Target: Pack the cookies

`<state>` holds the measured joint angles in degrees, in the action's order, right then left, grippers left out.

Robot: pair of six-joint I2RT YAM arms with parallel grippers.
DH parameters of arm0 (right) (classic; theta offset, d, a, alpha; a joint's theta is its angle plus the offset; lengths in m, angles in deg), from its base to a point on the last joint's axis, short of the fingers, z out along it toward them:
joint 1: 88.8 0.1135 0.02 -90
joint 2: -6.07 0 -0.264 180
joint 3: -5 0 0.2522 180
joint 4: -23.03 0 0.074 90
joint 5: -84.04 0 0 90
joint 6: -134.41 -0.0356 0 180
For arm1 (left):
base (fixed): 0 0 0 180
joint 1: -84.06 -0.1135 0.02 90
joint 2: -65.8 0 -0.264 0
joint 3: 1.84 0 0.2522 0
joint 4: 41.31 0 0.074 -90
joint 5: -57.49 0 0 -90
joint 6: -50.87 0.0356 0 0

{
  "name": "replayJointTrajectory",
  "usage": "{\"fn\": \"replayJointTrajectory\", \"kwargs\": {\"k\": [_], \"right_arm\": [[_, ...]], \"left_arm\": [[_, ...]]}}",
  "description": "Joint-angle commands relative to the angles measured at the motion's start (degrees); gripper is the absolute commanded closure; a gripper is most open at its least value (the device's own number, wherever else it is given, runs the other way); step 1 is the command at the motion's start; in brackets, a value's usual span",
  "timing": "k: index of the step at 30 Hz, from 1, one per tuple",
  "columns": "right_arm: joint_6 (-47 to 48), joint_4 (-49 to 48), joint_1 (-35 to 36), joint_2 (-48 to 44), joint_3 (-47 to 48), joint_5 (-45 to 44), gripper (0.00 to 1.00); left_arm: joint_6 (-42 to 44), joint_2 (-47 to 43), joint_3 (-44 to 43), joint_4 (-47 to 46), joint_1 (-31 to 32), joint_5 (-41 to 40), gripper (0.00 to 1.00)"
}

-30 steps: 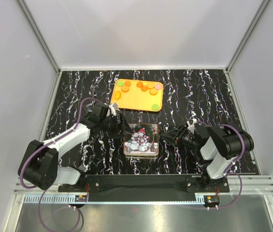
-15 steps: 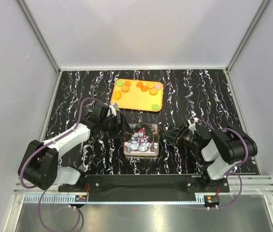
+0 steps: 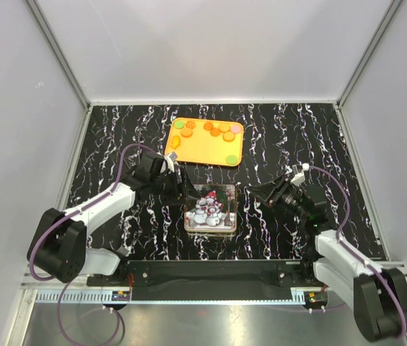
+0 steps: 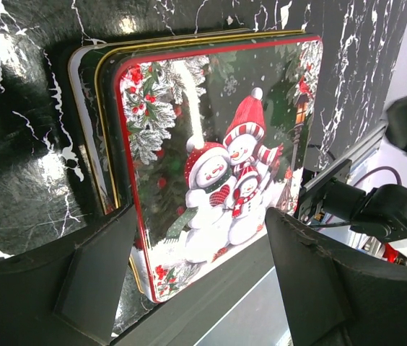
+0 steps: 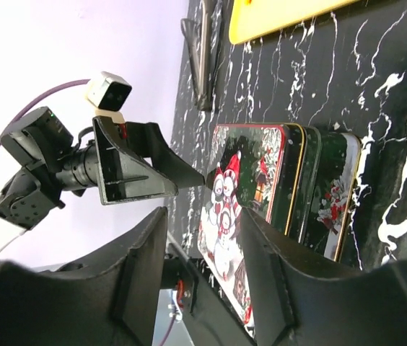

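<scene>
Mostly orange, with a few green, pink and yellow ones, the cookies point(image 3: 216, 132) are small flat discs, some round and some scalloped like flowers. They lie loose along the far side of the orange tray point(image 3: 205, 149), in the upper centre of the top view. One green disc sits alone near the tray's lower right corner. The tray is a smooth, matte rectangle with rounded corners.

Just below it in the frame, at the centre, sits a square tin point(image 3: 211, 207) with rounded corners. Its glossy lid point(image 4: 218, 144) is printed with snowmen in red hats and holly, edged in red and gold. In both wrist views the tin is seen at an angle, so a dark strip of its wall shows along one side.

At the tin's upper left corner is the left gripper point(image 4: 200, 223), released, its dark angular fingers spread wide with the lid showing between them. Whether they touch the tin I cannot tell. To the right of the tin and apart from it, the right gripper point(image 5: 202, 216) is also released, holding nothing.

Everything rests on a glossy black table point(image 3: 297, 137) veined with white like marble.
</scene>
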<state>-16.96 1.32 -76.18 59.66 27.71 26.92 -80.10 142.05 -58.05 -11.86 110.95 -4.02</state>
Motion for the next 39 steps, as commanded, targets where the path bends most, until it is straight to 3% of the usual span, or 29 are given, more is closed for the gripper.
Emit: {"fn": "replayJointTrajectory", "kwargs": {"k": [1,20,29,39], "right_arm": [[6.69,17.52,-0.23,-5.58,4.05,-3.79,0.47],[11.44,22.54,-0.05,1.35,6.69,-2.83,0.47],[12.85,23.85,7.15,6.1,10.12,-8.18,0.43],[13.9,23.96,9.87,9.34,11.62,-9.94,0.36]], "left_arm": [[0.98,0.48,-2.81,-0.13,0.35,-0.63,0.23],[2.39,1.8,-4.39,2.6,0.88,-2.03,0.23],[3.62,3.91,-6.76,5.49,1.75,-3.96,0.23],[4.67,7.16,-9.66,8.22,3.25,-5.99,0.23]]}}
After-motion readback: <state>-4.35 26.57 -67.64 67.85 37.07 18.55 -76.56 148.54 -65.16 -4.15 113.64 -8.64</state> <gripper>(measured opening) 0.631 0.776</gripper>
